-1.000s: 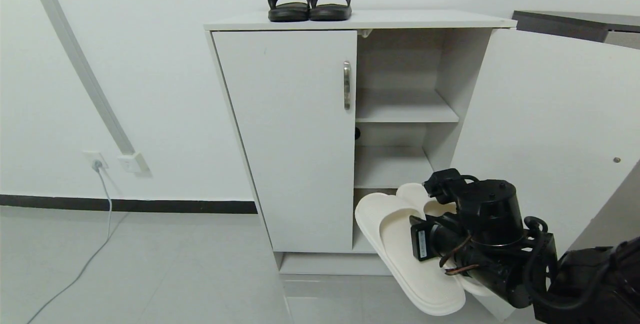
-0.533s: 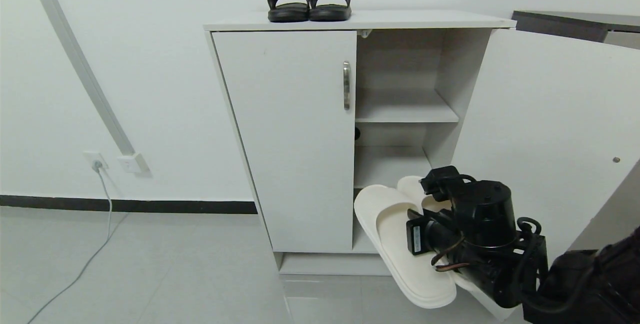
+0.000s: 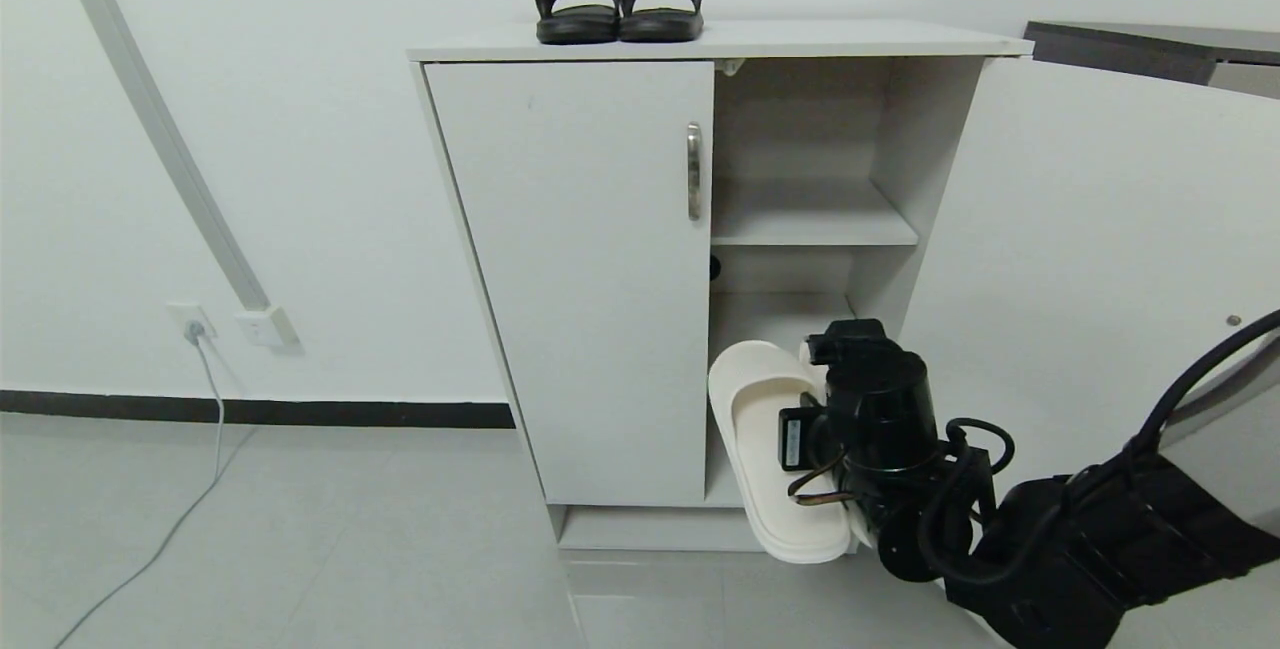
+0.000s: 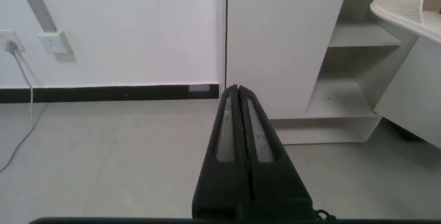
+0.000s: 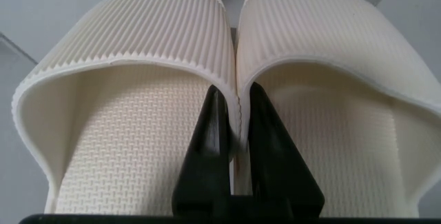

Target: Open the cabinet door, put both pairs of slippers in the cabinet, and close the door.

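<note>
Fingers, right wrist view: both fingers (image 5: 211, 138) of the right gripper (image 5: 234, 107) are clamped on the white slippers (image 5: 138, 120), one finger inside each shoe, squeezing the two adjoining strap edges together.
Handling: judged light, soft foam that flexes. The ribbed straps should resist slipping, and the paired inner strap edges look like the sensible hold, since they carry both shoes at once.
Pointing: toes face away from the wrist, heels toward it.
Fingers, left wrist view: the left gripper (image 4: 238, 93) is pressed closed on nothing, above the floor (image 4: 124, 155). An edge of the white slippers shows beside the cabinet (image 4: 289, 38).
Place, head view: the white slippers hang toward 5 o'clock, at the mouth of the cabinet's lowest compartment, beside the open door (image 3: 1080, 259). Contact with the shelf cannot be told.
Long axis: roughly 12 to 6, leaning 11 to 5, with the toe ends seemingly up toward the opening.
Black slippers (image 3: 618, 4): side by side on the cabinet top at 12 o'clock, not yet stowed.
Closed door (image 3: 580, 279): covers the cabinet's other half.
</note>
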